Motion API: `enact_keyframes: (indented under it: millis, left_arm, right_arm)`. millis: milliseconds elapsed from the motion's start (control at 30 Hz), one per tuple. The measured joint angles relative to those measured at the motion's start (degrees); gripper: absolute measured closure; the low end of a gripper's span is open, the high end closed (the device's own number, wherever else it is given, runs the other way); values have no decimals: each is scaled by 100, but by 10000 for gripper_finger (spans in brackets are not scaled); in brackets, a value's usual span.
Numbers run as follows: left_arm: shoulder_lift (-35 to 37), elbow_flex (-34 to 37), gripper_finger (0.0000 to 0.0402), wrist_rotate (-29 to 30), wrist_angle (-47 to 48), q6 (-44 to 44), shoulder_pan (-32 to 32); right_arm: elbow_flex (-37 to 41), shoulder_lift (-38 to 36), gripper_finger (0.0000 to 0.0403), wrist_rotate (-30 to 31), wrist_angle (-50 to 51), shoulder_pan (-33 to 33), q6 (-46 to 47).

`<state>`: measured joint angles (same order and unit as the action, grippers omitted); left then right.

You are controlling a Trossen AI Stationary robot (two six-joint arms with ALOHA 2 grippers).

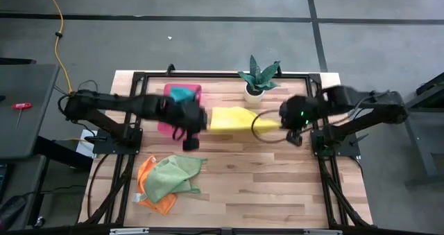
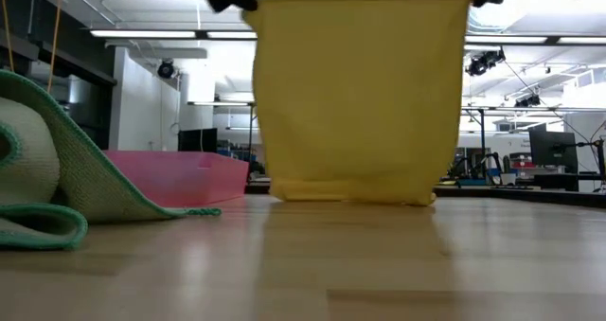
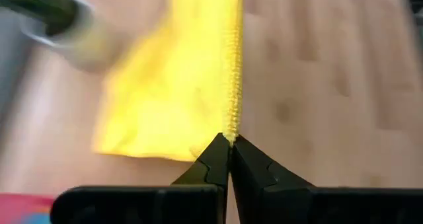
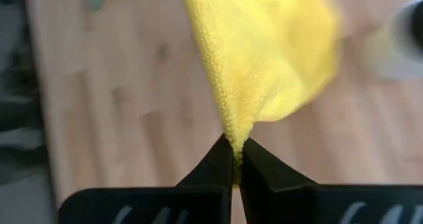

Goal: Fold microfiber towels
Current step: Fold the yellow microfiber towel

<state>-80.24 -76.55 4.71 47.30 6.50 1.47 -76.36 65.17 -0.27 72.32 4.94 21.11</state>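
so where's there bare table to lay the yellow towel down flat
Bare wood in front of the hanging yellow towel, right of the green towel and orange towel. Crowded: pink tray at back left, potted plant behind.

No readable text, label, brand, number or sign is showing in any of the four views.
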Motion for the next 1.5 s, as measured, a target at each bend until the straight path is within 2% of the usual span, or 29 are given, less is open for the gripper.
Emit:
enact_keyframes:
  millis: [200,333,467,533,633,833,1033,1300,1500]
  left_arm:
    - [-1,1167,401,-652,-1308,1904,-1039]
    - [-1,1550,401,-754,-1686,2976,-1371]
    - [71,1566,401,-1103,-1572,3189,-1280]
    - [63,1565,401,-1388,-1599,3111,-1195]
    - [58,1565,401,-1440,-1596,2907,-1013]
    - [-95,1571,401,-1132,-1496,2417,-435]
    - [-697,1571,401,-1060,-1486,2027,-61]
    - [-1740,1556,401,-1034,-1606,1922,-2]
    - [-1921,1566,401,-1291,-1527,2016,-35]
  right_arm:
    - [1116,-2,403,-785,-1548,1087,1280]
    - [1957,-2,403,-1160,-3066,1683,2218]
    - [2675,-2,403,-1658,-4679,2166,3189]
    - [2842,0,403,-1712,-5085,2344,3448]
    - [2918,-2,403,-1579,-4938,2385,3711]
    - [2925,-2,403,-812,-3853,2118,4040]
    - [2925,9,403,-148,-3011,1819,4052]
    - [2927,418,403,-17,-2820,1619,4203]
    - [2927,1150,403,-234,-3139,1621,4220]
